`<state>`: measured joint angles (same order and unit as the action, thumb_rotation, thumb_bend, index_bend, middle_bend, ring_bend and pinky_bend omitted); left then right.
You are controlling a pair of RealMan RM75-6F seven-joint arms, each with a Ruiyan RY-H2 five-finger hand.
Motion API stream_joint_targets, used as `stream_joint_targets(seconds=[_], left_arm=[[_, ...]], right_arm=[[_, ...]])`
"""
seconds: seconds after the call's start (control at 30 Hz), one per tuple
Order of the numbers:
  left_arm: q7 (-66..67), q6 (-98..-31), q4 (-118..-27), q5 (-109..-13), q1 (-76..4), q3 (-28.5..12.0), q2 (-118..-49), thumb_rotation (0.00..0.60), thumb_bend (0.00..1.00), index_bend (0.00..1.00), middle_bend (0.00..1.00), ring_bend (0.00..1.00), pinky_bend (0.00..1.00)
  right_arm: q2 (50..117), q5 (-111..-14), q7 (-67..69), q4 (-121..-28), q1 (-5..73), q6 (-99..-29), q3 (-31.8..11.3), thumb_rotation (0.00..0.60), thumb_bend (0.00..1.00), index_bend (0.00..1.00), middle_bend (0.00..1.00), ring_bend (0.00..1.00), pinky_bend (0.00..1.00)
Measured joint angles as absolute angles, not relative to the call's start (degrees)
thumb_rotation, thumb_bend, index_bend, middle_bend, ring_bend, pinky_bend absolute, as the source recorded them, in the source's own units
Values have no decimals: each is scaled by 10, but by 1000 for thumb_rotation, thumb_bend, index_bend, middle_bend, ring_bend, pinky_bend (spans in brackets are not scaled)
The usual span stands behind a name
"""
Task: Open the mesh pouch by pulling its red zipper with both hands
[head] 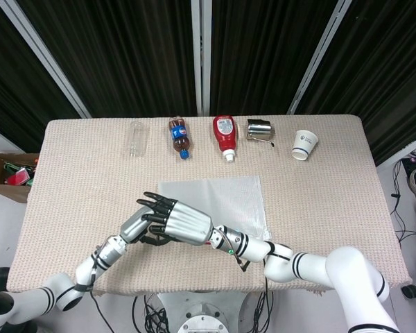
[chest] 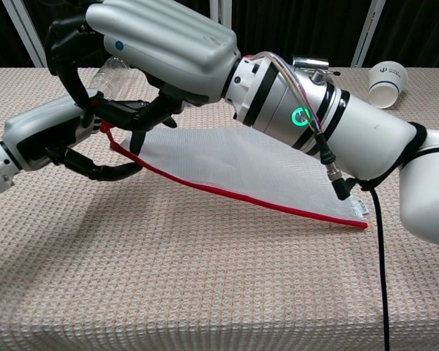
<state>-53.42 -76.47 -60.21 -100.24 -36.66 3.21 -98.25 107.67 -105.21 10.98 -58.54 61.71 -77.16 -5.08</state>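
The mesh pouch lies mid-table; in the chest view its left end is lifted and its right end rests on the cloth. The red zipper runs along its near edge. My right hand reaches across from the right and its dark fingers grip the raised left corner of the pouch. My left hand sits just left of that corner, fingers closing round the pouch's red edge. In the head view both hands, left hand and right hand, meet at the pouch's near-left corner and hide it.
Along the far edge lie a clear bottle, a cola bottle, a ketchup bottle, a metal cup and a paper cup. A cardboard box stands off the table's left side.
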Motion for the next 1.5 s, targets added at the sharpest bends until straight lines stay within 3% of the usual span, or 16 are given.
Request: stream_joint_targets(seconds=[0.83,1.5], left_arm=[[-765,-801,-570,-988,-353,50,-987,600,411,640,255,129,136],[-901,-819,-539,-959,-334,40,-992,600,439,650,255,129,136]], right_arm=[[1074,-1076,78,-548,575,-813,-12,600,477,955,284,0,0],[1052,-1079,73,-541,540,-824,11,600,477,958,284,0,0]])
